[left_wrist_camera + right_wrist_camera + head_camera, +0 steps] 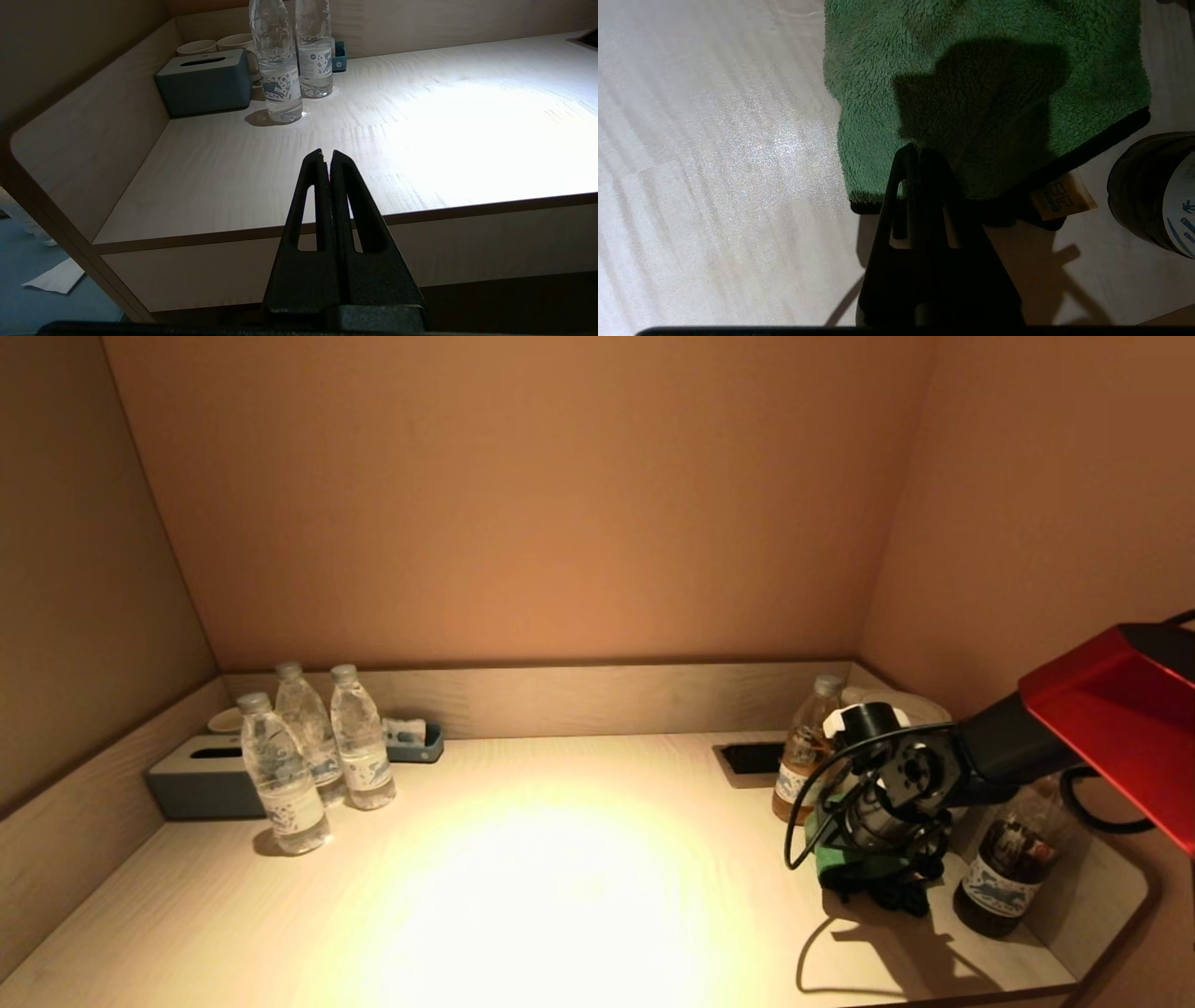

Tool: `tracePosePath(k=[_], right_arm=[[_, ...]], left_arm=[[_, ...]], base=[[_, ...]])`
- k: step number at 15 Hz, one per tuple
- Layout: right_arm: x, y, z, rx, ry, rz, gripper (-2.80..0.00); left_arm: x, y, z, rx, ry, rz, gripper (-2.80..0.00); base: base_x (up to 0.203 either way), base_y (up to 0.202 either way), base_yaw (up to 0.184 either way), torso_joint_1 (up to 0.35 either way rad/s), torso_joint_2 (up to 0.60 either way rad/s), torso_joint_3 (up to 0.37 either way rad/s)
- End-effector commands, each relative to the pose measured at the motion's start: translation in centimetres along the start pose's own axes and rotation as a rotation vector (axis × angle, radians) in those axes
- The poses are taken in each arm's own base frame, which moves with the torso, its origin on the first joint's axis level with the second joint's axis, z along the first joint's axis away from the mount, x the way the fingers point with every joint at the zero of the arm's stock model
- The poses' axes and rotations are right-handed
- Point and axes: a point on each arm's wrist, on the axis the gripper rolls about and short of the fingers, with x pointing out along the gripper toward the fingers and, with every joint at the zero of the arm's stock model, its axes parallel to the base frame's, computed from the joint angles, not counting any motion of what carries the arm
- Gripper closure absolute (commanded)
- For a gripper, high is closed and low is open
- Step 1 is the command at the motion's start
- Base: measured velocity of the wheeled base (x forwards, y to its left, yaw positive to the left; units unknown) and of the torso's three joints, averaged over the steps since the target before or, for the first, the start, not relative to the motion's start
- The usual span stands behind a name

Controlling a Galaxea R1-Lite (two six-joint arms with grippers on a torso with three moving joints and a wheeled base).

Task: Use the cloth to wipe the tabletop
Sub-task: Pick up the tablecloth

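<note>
A green fluffy cloth (980,84) with a dark hem and a tan tag lies rumpled on the pale wooden tabletop (560,877) at the right side; it also shows in the head view (834,861), partly hidden by my right wrist. My right gripper (919,148) is shut and empty. It points down just over the cloth's near edge and casts its shadow on the pile. My left gripper (327,153) is shut and empty, held off the table's front edge at the left, out of the head view.
Three water bottles (313,751) and a grey-blue tissue box (201,779) stand at the back left, with cups (196,46) behind. A tea bottle (808,747) and a dark bottle (1013,859) flank the cloth. A dark recess (752,758) is set into the top.
</note>
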Motion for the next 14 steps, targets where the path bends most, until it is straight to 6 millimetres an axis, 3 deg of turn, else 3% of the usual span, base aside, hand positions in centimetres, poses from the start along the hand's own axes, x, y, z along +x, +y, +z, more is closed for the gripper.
tracePosePath(k=[1,6,10,14], right_arm=[[-0.2,-0.1,0.1,0.006,-0.007,-0.002,-2.80],[0.2,-1.0,0.6,0.032,-0.032,-0.008,-2.80],[1.0,-2.1,2.5,0.081,-0.082,-0.019,-2.80],[2.8,-2.8,3.0,0.099,-0.071,-0.036,-2.80]], left_arm=[[0.0,0.0,0.0,0.001,0.003,0.000,0.00],[0.0,0.0,0.0,0.000,0.002,0.000,0.00],[0.0,0.0,0.0,0.001,0.003,0.000,0.00],[0.0,0.0,0.0,0.001,0.001,-0.001,0.00]], base=[[0.000,0.000,0.000,0.000,0.00,0.000],[0.000,0.000,0.000,0.000,0.00,0.000],[0.000,0.000,0.000,0.000,0.00,0.000],[0.000,0.000,0.000,0.000,0.00,0.000]])
